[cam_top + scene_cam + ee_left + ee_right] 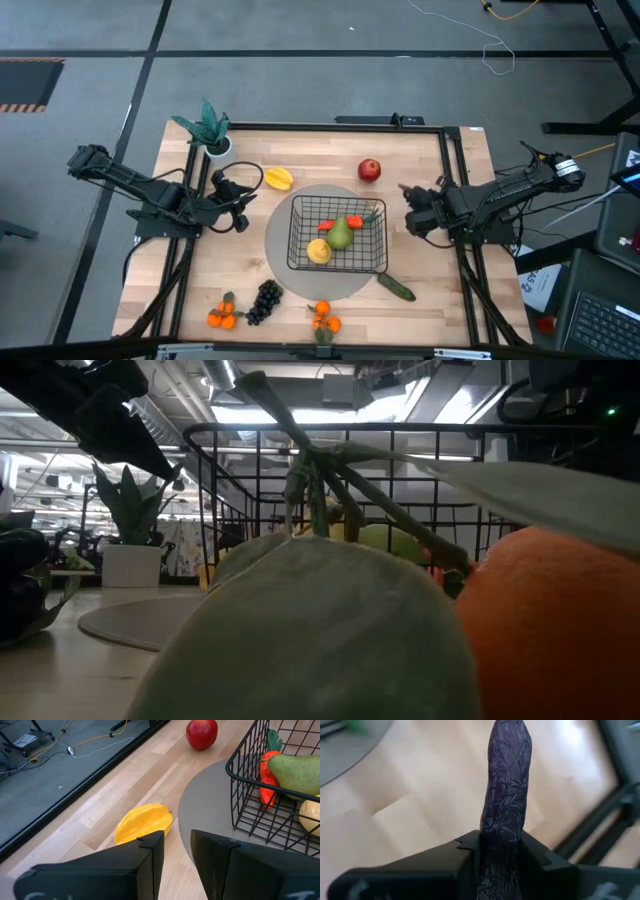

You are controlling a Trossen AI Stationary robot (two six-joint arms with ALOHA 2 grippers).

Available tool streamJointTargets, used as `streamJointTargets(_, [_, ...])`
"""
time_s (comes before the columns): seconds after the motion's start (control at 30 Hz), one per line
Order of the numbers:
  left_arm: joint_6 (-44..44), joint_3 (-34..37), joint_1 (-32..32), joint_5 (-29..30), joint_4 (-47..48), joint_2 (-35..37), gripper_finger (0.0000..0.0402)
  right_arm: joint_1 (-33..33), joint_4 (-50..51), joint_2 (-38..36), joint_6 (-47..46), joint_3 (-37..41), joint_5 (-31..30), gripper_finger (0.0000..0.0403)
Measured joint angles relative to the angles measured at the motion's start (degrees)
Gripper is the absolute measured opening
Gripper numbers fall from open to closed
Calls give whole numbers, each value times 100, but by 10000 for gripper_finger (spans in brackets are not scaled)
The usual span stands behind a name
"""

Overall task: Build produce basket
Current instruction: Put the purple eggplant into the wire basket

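While the basket (337, 235) sits on the round grey mat (283, 262) at the middle of the desk, it is only partly filled: a pear (341, 234), a lemon (318, 251) and a carrot (352, 221) are seen inside. Loose produce is left on the wood: an apple (369, 170) toward the far edge, a starfruit (279, 178) toward the far left, a cucumber (396, 288) just off the mat on the near right, grapes (264, 300) and tangerines (222, 317) along the near edge.

An eggplant (504, 810) is clamped between the fingers of the right gripper (415, 207), which is held near the right edge, just beside the basket. The step in hand is judged to be carrying the eggplant over the rim. It should be lifted clear of the wire wall, centred over a free patch beside the pear, lowered, then released; a snag on the mesh could drag the basket off the mat.

The left gripper (176, 855) is seen empty, fingers slightly parted, near the starfruit on the left side; that piece is likely to be taken next.
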State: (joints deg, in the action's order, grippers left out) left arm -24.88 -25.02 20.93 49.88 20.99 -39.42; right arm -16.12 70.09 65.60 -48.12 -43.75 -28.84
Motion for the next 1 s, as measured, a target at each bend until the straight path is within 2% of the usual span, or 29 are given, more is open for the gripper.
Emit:
streamJointTargets(0.17, [0, 0, -2, -1, -2, -2, 86, 0, 273, 0, -532, 0, -1214, 73])
streamJointTargets(0.33, [0, 0, 0, -2, 1, 0, 86, 0, 215, 2, -877, -68, -2789, 73])
streamJointTargets(0.5, [0, 2, -1, -2, -2, -2, 86, 0, -94, 2, -842, -440, -4458, 73])
streamJointTargets(0.63, [0, 2, 0, -1, 1, 0, 86, 0, -390, 2, -483, -900, -5232, 73])
streamJointTargets(0.73, [1, 0, -2, 0, 1, 0, 86, 0, -880, 0, 280, -1241, -5384, 73])
streamJointTargets(0.83, [2, 2, -1, 1, 3, 0, 86, 0, -1595, 0, 1387, -1535, -5253, 72])
streamJointTargets(0.93, [2, 2, -2, 1, 3, -1, 86, 26, -2360, 0, 2541, -1776, -4640, 72])
streamJointTargets(1.0, [2, 1, 0, 1, 3, -2, 86, 96, -2896, 0, 3261, -1901, -3925, 72])
